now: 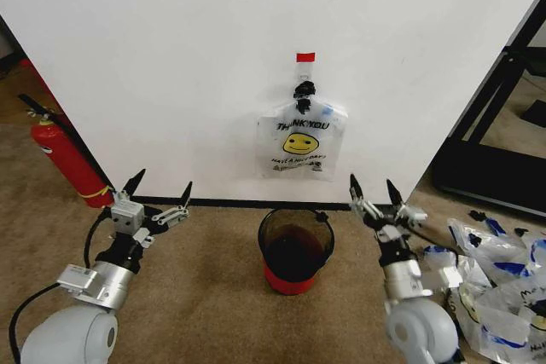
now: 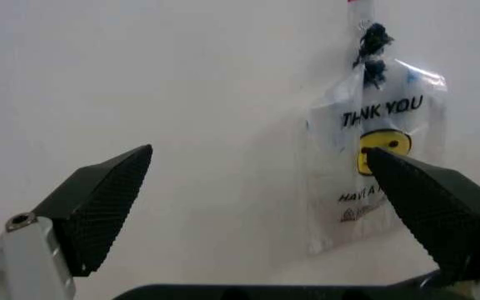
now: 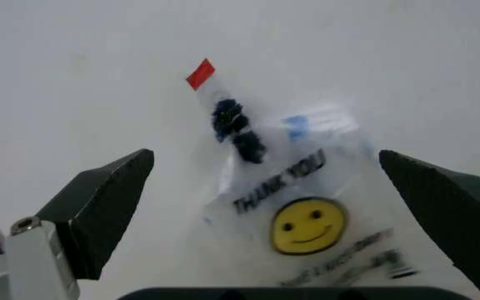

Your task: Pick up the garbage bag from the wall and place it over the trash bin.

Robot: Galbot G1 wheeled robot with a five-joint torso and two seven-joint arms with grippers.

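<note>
Task not begun: garbage bag [image 1: 301, 144] hangs clipped on the wall [image 1: 213, 57], directly above the trash bin [image 1: 295, 250] on the floor. Left gripper [image 1: 159, 186] and right gripper [image 1: 375, 189] both spread, empty, low beside bin

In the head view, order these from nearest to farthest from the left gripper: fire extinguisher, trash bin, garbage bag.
From the left gripper, which is open:
1. Fire extinguisher, beside it on its left, against the wall.
2. Trash bin, on the floor to its right.
3. Garbage bag, hanging on the wall above the bin.
</note>
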